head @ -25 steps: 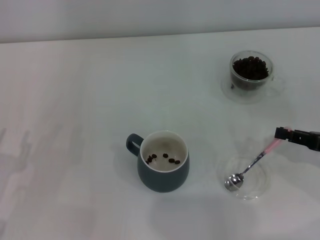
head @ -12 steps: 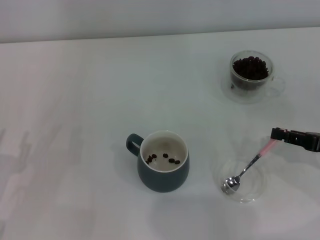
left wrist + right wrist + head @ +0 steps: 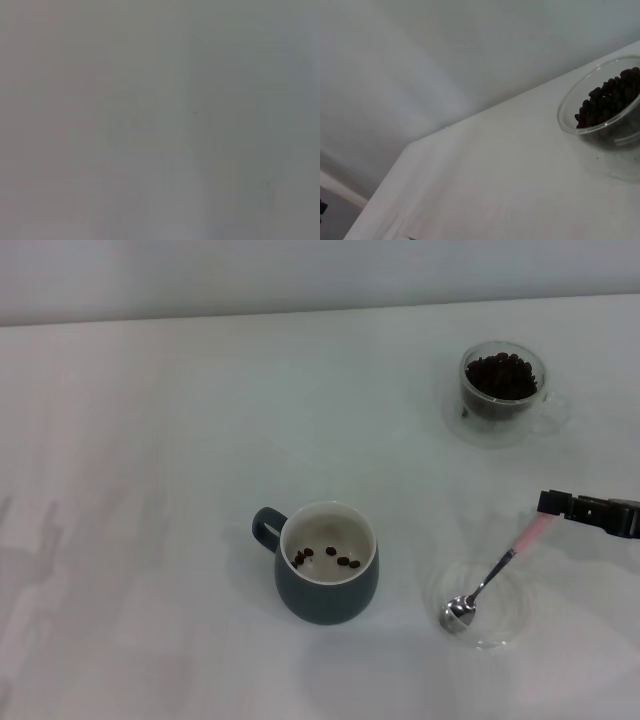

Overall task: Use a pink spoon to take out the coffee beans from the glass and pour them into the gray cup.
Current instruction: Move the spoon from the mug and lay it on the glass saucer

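Observation:
My right gripper (image 3: 549, 504) reaches in from the right edge and is shut on the pale pink handle of the pink spoon (image 3: 497, 568). The spoon slants down to the left, its silver bowl resting in or just above a flat clear dish (image 3: 503, 632); I cannot tell which. The spoon bowl looks empty. The glass (image 3: 502, 392) full of coffee beans (image 3: 500, 375) stands at the far right, behind the gripper; it also shows in the right wrist view (image 3: 570, 117). The gray cup (image 3: 327, 592) stands at centre front with a few beans (image 3: 338, 559) inside. The left gripper is out of view.
The white table (image 3: 150, 490) spreads to the left and back, ending at a pale wall. The cup's loop handle (image 3: 264, 525) points left. The left wrist view shows only a plain grey surface.
My right gripper has moved slightly left and up with the spoon's handle. The spoon's bowl has slid a little left and forward in the dish.

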Available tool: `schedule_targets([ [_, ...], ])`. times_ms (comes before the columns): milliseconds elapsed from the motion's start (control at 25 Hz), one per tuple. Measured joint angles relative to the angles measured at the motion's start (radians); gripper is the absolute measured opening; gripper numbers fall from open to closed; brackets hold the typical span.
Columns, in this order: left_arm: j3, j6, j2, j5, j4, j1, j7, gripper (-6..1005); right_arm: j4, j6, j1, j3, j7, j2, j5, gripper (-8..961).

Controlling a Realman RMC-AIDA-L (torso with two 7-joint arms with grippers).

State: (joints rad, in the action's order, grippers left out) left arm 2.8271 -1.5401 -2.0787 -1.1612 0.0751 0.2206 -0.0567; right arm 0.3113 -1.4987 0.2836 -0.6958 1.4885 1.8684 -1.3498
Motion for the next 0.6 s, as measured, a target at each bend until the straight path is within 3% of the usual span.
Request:
schedule_targets([
  [600, 0.000, -0.002, 0.000, -0.009, 0.000, 0.000, 0.000, 553, 0.000, 0.037, 0.013, 0.007, -0.001, 0.000, -0.011, 328],
])
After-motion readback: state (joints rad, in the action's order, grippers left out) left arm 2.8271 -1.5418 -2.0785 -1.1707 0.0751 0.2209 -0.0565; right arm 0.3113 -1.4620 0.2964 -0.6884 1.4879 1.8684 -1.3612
